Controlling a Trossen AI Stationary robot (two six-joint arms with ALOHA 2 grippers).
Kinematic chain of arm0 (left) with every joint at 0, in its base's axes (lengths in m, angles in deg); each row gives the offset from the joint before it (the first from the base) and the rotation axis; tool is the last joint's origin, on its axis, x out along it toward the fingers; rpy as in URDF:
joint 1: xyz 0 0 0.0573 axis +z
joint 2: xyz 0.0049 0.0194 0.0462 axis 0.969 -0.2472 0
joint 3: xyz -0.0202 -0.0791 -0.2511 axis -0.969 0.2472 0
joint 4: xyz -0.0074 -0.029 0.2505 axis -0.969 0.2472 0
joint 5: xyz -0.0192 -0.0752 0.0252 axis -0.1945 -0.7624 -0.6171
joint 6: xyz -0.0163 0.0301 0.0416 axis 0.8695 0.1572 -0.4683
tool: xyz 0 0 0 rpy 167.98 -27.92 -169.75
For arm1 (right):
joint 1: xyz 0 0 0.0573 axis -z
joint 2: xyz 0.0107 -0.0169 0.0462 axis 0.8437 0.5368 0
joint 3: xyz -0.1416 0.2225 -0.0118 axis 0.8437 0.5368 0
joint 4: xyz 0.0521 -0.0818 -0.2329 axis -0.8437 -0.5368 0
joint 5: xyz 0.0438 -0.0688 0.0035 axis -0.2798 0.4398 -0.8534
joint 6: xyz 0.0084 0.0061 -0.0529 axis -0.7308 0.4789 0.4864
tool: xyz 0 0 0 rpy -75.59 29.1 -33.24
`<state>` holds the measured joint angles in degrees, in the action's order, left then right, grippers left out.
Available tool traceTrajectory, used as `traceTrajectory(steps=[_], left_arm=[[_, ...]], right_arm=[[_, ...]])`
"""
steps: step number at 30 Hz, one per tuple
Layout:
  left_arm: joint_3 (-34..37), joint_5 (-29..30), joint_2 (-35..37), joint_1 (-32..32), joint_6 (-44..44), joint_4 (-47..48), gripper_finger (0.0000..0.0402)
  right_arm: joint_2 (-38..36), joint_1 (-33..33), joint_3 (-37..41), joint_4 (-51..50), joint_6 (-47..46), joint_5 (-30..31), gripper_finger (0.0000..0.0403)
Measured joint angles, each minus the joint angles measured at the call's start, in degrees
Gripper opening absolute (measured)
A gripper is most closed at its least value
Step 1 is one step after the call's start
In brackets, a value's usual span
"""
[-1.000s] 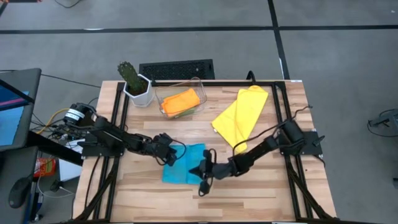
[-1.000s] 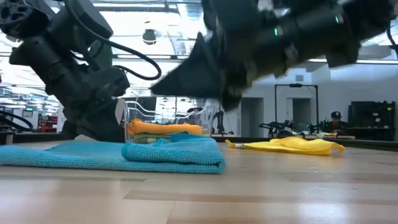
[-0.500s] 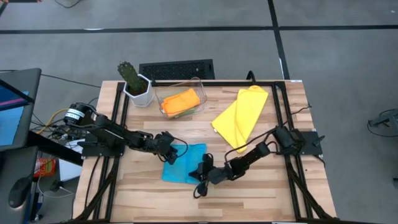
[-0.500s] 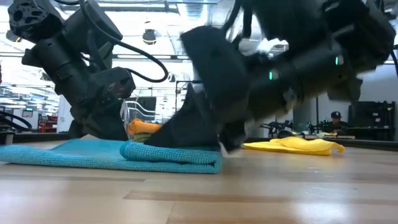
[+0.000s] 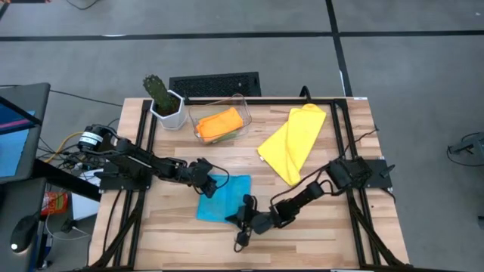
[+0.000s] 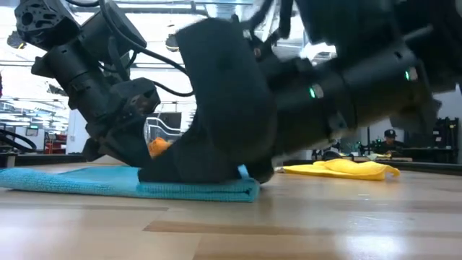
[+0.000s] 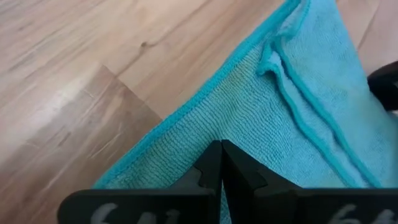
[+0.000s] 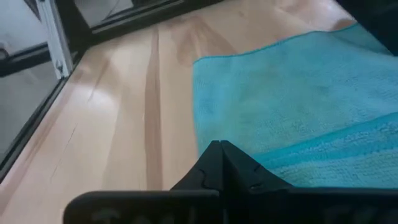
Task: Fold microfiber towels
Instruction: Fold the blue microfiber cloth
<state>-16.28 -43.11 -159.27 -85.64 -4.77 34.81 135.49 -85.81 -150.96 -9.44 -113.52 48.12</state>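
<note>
Left wrist view — ribbed, looped light blue towel (image 7: pixel 292 118) on pale wood-grain table (image 7: pixel 93 74).

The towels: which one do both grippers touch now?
The light blue towel, near the table's front; left gripper and right gripper rest on it. The yellow towel lies untouched.

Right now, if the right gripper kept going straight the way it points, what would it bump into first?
Most likely the light blue towel. The right gripper, shut, sits at its near edge, pointing across it; beyond looks like bare table, though depth is unclear.
</note>
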Motion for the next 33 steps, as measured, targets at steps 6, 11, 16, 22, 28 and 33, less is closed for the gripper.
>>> traceTrajectory(steps=[6, 11, 16, 22, 28, 33], left_arm=[[0.0, -1.5, 0.0, 0.0, 1.5, 0.3, 0.0000], [0.0, -2.7, 0.7, 0.0, -0.2, 0.7, 0.0000], [0.0, -1.3, 3.7, 1.3, -3.6, 1.0, 0.0000], [0.0, 0.6, 8.0, 3.0, -5.6, 4.9, 0.0031], [0.0, -4.5, 14.2, 3.1, -5.2, 12.3, 0.0099], [0.0, -1.3, 23.2, -2.5, 1.2, 14.9, 0.0118]], right_arm=[[0.0, 0.2, -0.2, -1.5, -1.3, -0.7, 0.0024], [-0.2, 0.2, -0.6, -2.1, -0.8, -1.2, 0.0022], [-0.2, 0.2, -0.8, -4.5, -0.8, -1.5, 0.0023], [-0.2, 0.2, -0.7, -4.9, -0.8, -1.5, 0.0025], [-0.1, 0.2, -0.6, -4.3, -0.8, -1.4, 0.0024], [-0.1, 0.2, -0.6, -4.4, -0.8, -1.5, 0.0027]])
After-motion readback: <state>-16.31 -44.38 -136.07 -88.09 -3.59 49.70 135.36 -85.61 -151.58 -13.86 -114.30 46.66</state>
